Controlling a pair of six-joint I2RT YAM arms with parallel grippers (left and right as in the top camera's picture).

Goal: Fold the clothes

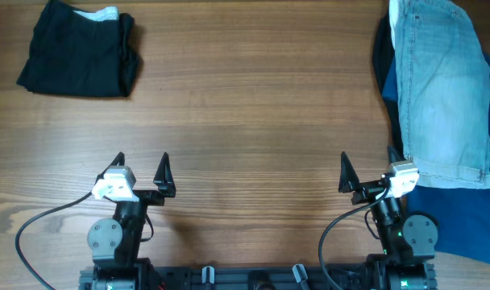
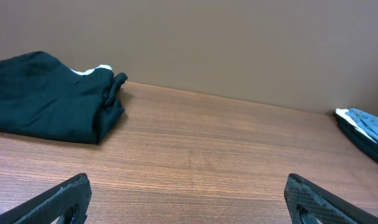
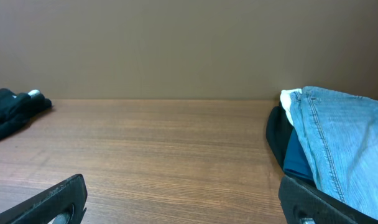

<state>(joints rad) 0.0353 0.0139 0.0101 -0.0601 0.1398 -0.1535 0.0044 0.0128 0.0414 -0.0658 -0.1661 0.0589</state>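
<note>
The denim pants (image 1: 438,89) lie at the table's (image 1: 253,105) far right corner as a long folded strip, stitched hem towards the table's near edge and a white scrap (image 1: 394,12) at the far end. They rest on top of a dark navy cloth (image 1: 463,217), which shows along their left side and spreads out to the table's near right corner. A black folded garment (image 1: 80,48) with a white label (image 1: 100,14) sits at the table's far left corner. Both arms stand at the table's near edge. The left gripper (image 1: 141,161) hovers with its jaws spread wide, holding nothing. The right gripper (image 1: 368,159) is likewise released and empty; its outer finger overlaps the pants' near left edge from above, contact unclear
</note>
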